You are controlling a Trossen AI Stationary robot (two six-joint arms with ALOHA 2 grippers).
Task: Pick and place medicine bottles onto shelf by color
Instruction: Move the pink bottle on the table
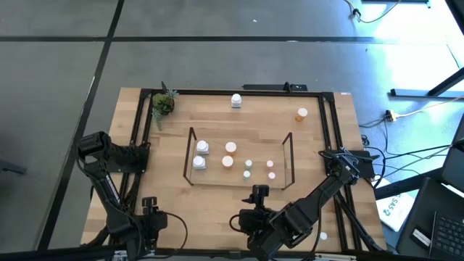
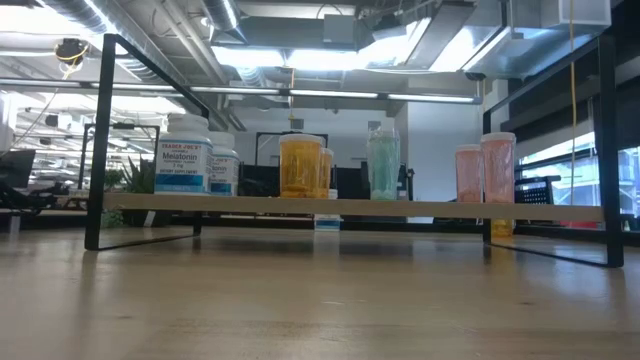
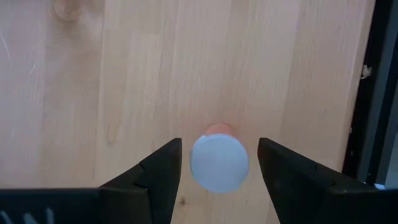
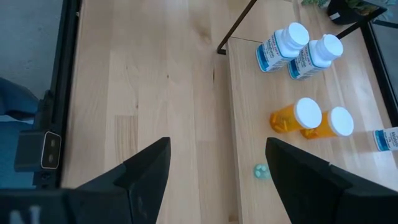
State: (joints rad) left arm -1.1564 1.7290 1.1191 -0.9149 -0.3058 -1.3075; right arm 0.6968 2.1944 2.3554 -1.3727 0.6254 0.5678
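Observation:
The shelf (image 1: pixel 239 181) stands mid-table and carries white (image 1: pixel 202 148), orange (image 1: pixel 230 148), teal (image 1: pixel 249 164) and pink (image 1: pixel 270 164) medicine bottles upright on their bases. My left gripper (image 1: pixel 150 205) is near the table's front left, pointing down. It stands open around a small white-capped bottle with a pinkish body (image 3: pixel 219 163). That bottle stands upright on the table, with a finger on either side and a gap at each. My right gripper (image 4: pixel 217 146) hangs open above the shelf's near edge (image 1: pixel 259 191) with nothing between its fingers.
Loose on the table stand a white bottle (image 1: pixel 236 100) at the far middle, an orange one (image 1: pixel 301 113) at the far right and a white cap (image 1: pixel 323 235) near the front right. A potted plant (image 1: pixel 163 104) is at the far left. A black frame (image 1: pixel 136 130) edges the table.

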